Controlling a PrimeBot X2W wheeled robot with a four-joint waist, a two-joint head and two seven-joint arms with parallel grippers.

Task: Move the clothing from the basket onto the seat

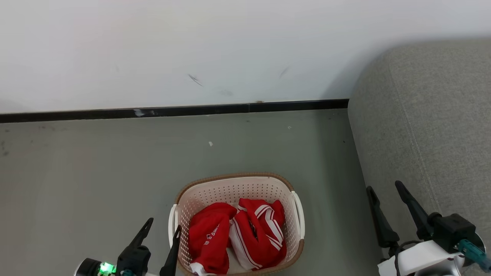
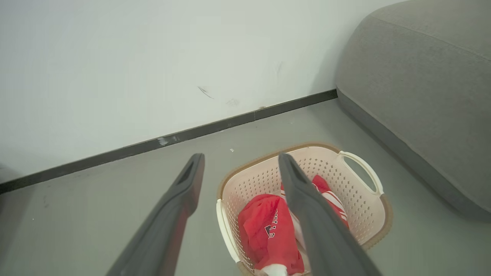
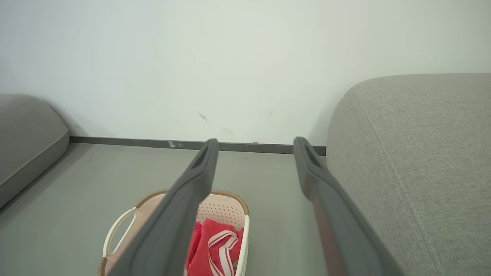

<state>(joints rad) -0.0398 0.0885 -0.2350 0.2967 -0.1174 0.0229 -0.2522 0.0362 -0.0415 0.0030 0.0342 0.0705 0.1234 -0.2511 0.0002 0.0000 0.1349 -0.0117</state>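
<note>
The cream basket [image 1: 234,188] with a brown rim stands on the grey floor, low in the head view. Inside lie two pieces of red clothing: a plain red one with white lettering [image 1: 209,234] on the left and a white-striped one [image 1: 259,230] on the right. My left gripper [image 1: 163,224] is open beside the basket's left handle, holding nothing. My right gripper [image 1: 383,186] is open at the edge of the grey seat [image 1: 433,126], also holding nothing. The left wrist view has the basket [image 2: 360,207] and the plain garment [image 2: 264,230] past its fingers. The striped garment [image 3: 216,249] appears in the right wrist view.
A white wall with a black skirting board [image 1: 172,111] runs behind the basket. Bare grey floor [image 1: 96,165] lies to the left and behind it. Another grey cushioned piece [image 3: 23,134] sits at the far left of the right wrist view.
</note>
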